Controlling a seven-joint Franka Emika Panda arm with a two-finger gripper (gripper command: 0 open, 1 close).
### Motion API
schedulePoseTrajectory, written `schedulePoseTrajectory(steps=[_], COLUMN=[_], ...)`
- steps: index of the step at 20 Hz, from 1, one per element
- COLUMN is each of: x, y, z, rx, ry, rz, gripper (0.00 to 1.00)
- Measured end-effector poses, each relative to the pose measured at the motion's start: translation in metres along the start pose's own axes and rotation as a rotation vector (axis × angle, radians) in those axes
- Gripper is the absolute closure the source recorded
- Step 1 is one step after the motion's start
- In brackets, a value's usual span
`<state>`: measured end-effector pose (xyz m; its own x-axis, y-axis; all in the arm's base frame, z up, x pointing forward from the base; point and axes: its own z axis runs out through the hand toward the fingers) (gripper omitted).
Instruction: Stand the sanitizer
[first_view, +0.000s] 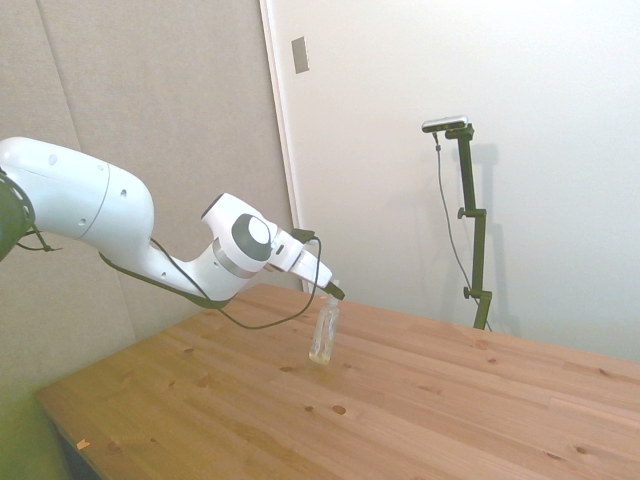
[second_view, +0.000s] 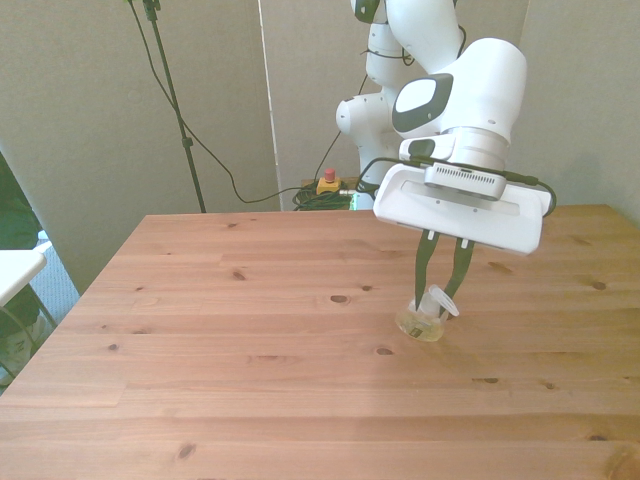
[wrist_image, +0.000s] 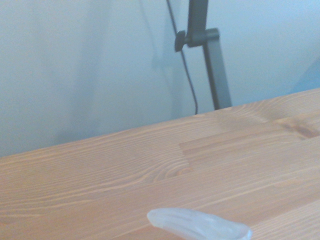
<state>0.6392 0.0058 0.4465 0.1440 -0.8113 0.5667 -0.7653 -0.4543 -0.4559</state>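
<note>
Near centre of the side view, gripper (first_view: 333, 293) clamped on the pump top of the sanitizer (first_view: 322, 333), base touching the table (first_view: 430, 400) and nearly upright: best eased fully vertical, then released gently, withdrawing straight up

A robotics lab: a white Franka arm (second_view: 455, 90) is mounted behind a bare wooden desk (second_view: 230, 330), plain partition panels (first_view: 150, 110) stand behind the desk, and beside the arm's base sits a red emergency-stop button (second_view: 327, 183) among cables.
</note>
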Motion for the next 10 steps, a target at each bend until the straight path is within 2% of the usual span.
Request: schedulePoseTrajectory(steps=[10], x=[-0.018], y=[0.017], z=[-0.003], rx=[0.137], ry=[0.225], rz=[0.109], gripper=[1.00])
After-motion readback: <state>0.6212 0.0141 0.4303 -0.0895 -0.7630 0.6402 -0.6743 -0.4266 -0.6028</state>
